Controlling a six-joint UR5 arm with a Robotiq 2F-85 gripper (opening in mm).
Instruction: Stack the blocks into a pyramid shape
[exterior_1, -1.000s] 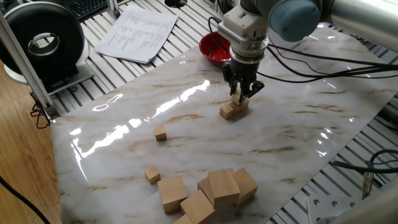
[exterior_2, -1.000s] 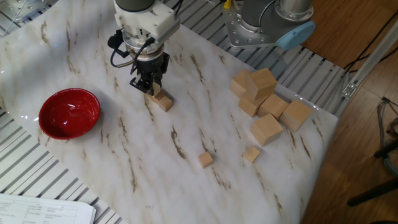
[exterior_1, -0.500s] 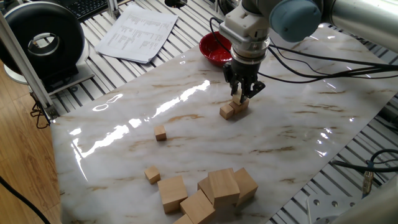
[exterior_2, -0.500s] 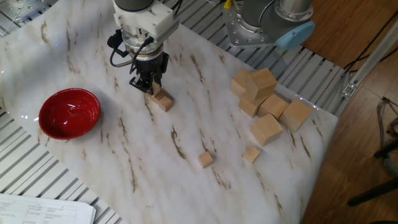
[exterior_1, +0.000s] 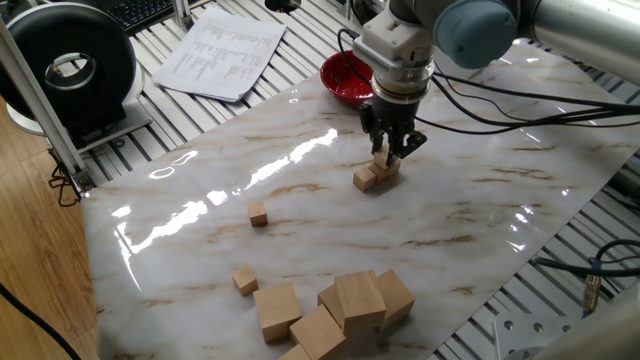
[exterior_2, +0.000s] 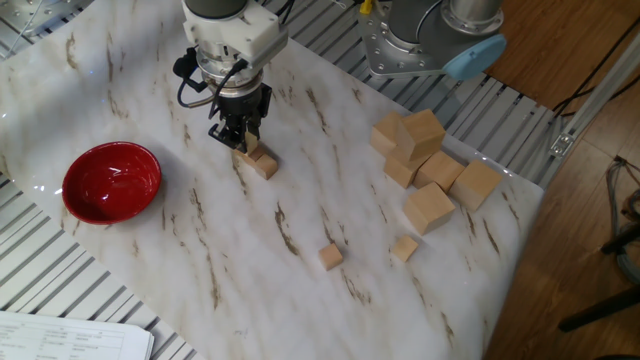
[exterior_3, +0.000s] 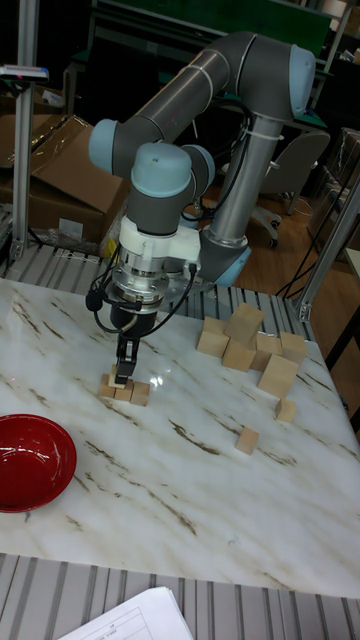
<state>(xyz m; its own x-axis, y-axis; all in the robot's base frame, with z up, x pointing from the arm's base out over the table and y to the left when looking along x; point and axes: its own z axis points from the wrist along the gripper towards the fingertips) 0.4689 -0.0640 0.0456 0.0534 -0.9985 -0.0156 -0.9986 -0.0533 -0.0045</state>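
A short row of small tan blocks (exterior_1: 366, 180) (exterior_2: 266, 166) (exterior_3: 139, 393) lies on the marble table, near the red bowl. My gripper (exterior_1: 383, 157) (exterior_2: 244, 146) (exterior_3: 120, 377) points straight down over that row. It is shut on another small block, which rests on or just above the row's top. Two loose small blocks lie apart from the row: one (exterior_1: 259, 214) (exterior_2: 330, 257) (exterior_3: 246, 440) in mid-table, the other (exterior_1: 245, 280) (exterior_2: 404, 248) (exterior_3: 286, 410) close to the big cubes.
A heap of much larger wooden cubes (exterior_1: 335, 305) (exterior_2: 425, 160) (exterior_3: 245, 345) sits by one table edge. The red bowl (exterior_1: 343, 78) (exterior_2: 111, 182) (exterior_3: 30, 462) stands at the other end. Papers (exterior_1: 222, 52) and a black reel (exterior_1: 70, 68) lie off the marble sheet.
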